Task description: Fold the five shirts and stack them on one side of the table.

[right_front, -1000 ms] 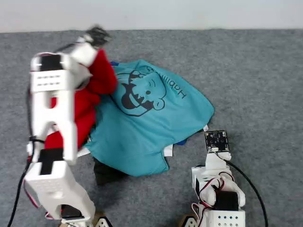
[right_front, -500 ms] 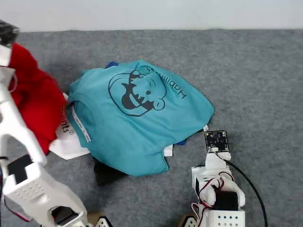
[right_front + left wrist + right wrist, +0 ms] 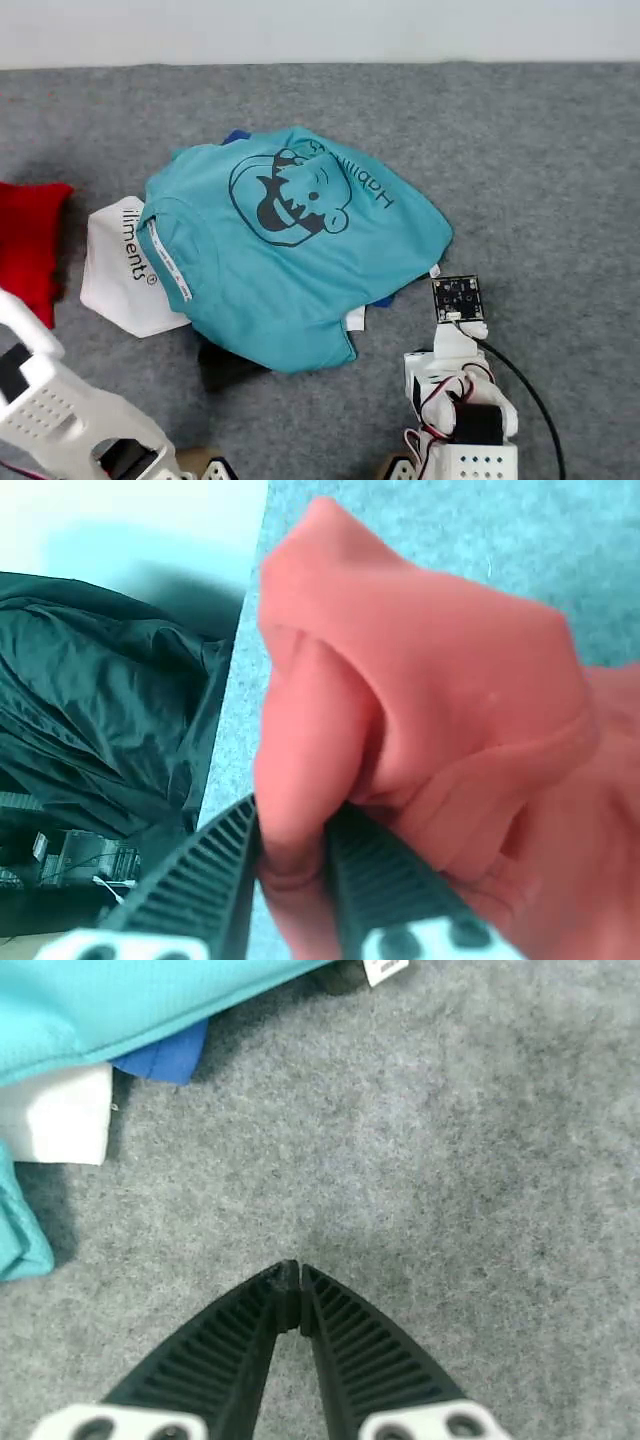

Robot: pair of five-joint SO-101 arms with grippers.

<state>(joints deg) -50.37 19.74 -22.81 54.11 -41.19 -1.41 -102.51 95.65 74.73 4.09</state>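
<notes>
A teal shirt with a dark print lies spread on top of the pile at the table's middle. A white shirt sticks out at its left, and bits of a blue shirt and a black shirt peek from under it. The red shirt hangs at the far left edge, and my left gripper is shut on a fold of the red shirt. My right gripper is shut and empty over bare carpet, just off the teal shirt's hem.
The grey carpeted table has free room on its right half. The right arm's base sits at the front edge, the left arm's base at the front left. A pale wall runs along the back.
My left arm has swung from over the pile out to the far left, carrying the red shirt off the heap and uncovering the white shirt. The right arm has stayed still.
</notes>
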